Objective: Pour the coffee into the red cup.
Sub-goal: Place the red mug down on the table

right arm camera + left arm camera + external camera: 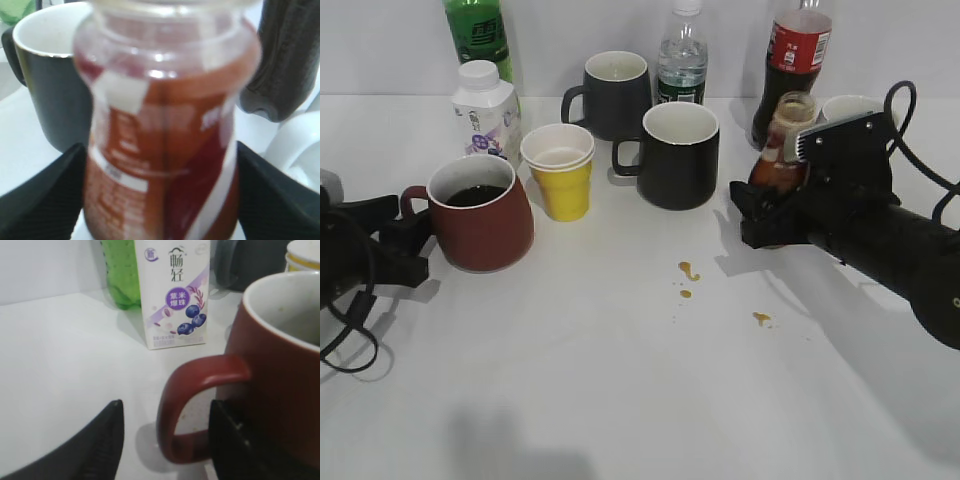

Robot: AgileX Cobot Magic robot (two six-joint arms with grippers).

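The red cup (485,225) stands at the left of the table with dark liquid inside. My left gripper (405,240) is open, one finger on each side of the cup's loop handle (200,375), with a gap on the outer side. The handle sits between the left gripper's jaws (166,407) in the left wrist view. The coffee bottle (785,140) stands upright at the right, uncapped. My right gripper (748,215) is open around its lower body. In the right wrist view the bottle (160,90) sits between the right gripper's fingers (160,150), which touch both sides.
Stacked yellow paper cups (560,175), two black mugs (680,155) (610,90), a white milk carton (485,110), a green bottle (478,30), a water bottle (682,55), a cola bottle (795,50) and a white mug (850,105) stand behind. Coffee drops (686,270) lie mid-table.
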